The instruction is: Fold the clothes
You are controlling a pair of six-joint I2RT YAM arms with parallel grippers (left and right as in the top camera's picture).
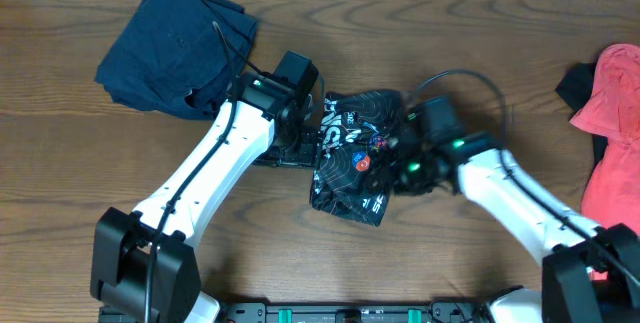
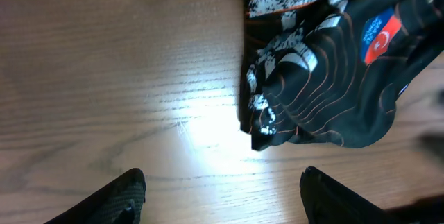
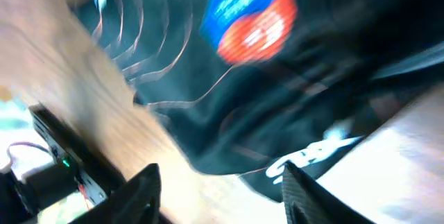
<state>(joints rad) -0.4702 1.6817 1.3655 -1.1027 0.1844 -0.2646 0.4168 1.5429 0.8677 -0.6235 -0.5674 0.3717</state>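
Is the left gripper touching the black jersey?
Apart. In the left wrist view, bare table shows between the open left gripper and the jersey.

The left pincer (image 2: 222,175) has its jaws apart over bare worktop (image 2: 104,78). Nothing lies between its fingers, and in its wrist view the wood ahead and to the left is free. Ahead to the right, the black jersey (image 2: 326,78) bunches up.

The right pincer (image 3: 220,179), jaws spread, has the jersey filling the room ahead of it. The two pincers face each other closely across the cloth.

A navy garment (image 1: 175,48) lies just behind the left pincer, and a coral-red garment (image 1: 615,133) lies well to the right of the right one.
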